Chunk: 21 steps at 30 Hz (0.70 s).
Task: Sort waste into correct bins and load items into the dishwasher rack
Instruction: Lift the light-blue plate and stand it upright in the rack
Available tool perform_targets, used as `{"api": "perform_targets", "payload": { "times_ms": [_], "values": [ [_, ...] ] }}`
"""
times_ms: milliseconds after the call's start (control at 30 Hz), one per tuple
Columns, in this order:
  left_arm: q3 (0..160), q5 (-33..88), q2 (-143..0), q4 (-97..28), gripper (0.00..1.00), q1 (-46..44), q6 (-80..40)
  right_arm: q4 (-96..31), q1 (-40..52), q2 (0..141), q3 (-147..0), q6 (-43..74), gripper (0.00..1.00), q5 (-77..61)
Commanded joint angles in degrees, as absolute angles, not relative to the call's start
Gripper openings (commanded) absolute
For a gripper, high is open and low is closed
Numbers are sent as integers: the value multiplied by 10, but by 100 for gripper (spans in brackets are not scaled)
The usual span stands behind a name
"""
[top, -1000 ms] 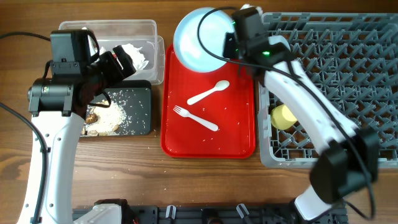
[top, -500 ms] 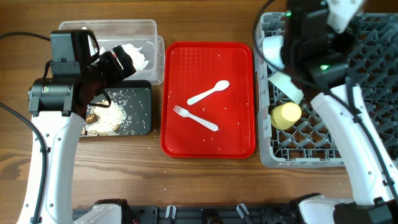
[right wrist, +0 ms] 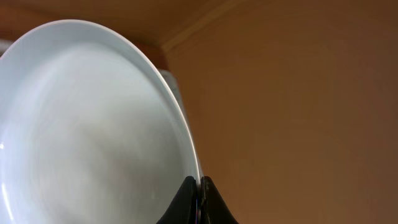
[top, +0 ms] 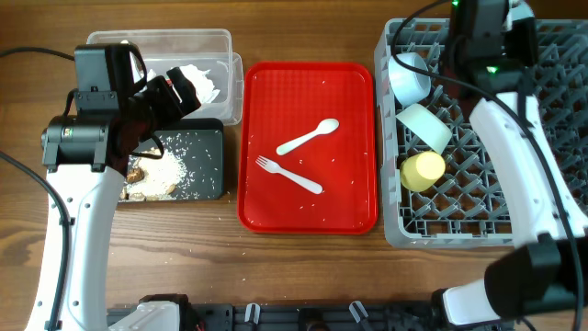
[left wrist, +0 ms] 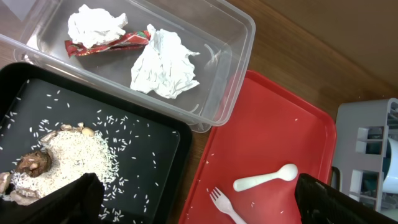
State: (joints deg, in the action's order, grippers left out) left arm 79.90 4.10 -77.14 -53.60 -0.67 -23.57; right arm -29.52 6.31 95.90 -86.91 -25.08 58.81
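Swinging off the red tray [top: 349, 184], my right gripper [right wrist: 199, 198] has carried the pale blue plate [right wrist: 93, 124] over the dishwasher rack [top: 574, 110], upper right, clamped on its rim. It looks ready for slotting, with the face left and the rim rising from the pinch. Left gripper [left wrist: 208, 200] hangs apart, empty.

The table [top: 303, 276] is brown wood with visible grain and a dull finish. The flat red serving tray [top: 354, 207] is plastic, finely textured and faintly shiny. The clear plastic tub [left wrist: 244, 38] is smooth and see-through, glinting at its rim. The crumpled white paper tissues [left wrist: 163, 65] are matt and creased. The small red snack wrapper [left wrist: 109, 42] is glossy film. The shallow black tray [left wrist: 163, 158] is smooth plastic with a soft sheen. The white plastic spoon [left wrist: 264, 179] and white plastic fork [left wrist: 224, 204] look smooth. The large grey dishwasher rack [top: 441, 216] is matt plastic. The pale blue round plate [right wrist: 93, 124] is smooth and glossy.
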Motion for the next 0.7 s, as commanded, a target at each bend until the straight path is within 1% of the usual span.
{"api": "perform_targets", "payload": {
  "times_ms": [0,167,200,233,267,300,333,400,467,567,633,667],
  "values": [
    [811,33,-767,-535,100,-4,-227,-276,61,1002,-866,-301,4,580],
    [811,33,-767,-535,100,-4,-227,-251,61,1044,-866,-313,4,570],
    [811,33,-767,-535,100,-4,-227,-251,61,1045,-866,-310,10,552],
    [811,33,-767,-535,100,-4,-227,-251,61,1045,-866,-301,40,530],
    [811,33,-767,-535,100,-4,-227,-248,61,1044,-866,-288,64,519],
    [811,33,-767,-535,100,-4,-227,-242,61,1042,-866,-269,77,512],
    [811,33,-767,-535,100,-4,-227,-233,61,1038,-866,-249,87,496],
    [811,33,-767,-535,100,-4,-227,-231,61,1026,-868,-243,94,462],
    [811,33,-767,-535,100,-4,-227,-232,61,1009,-872,-229,99,451],
    [811,33,-767,-535,100,-4,-227,-240,63,961,-878,-219,100,417],
    [811,33,-767,-535,100,-4,-227,-267,69,924,-881,-203,100,361],
    [811,33,-767,-535,100,-4,-227,-290,75,896,-881,-183,100,303]
  ]
}}
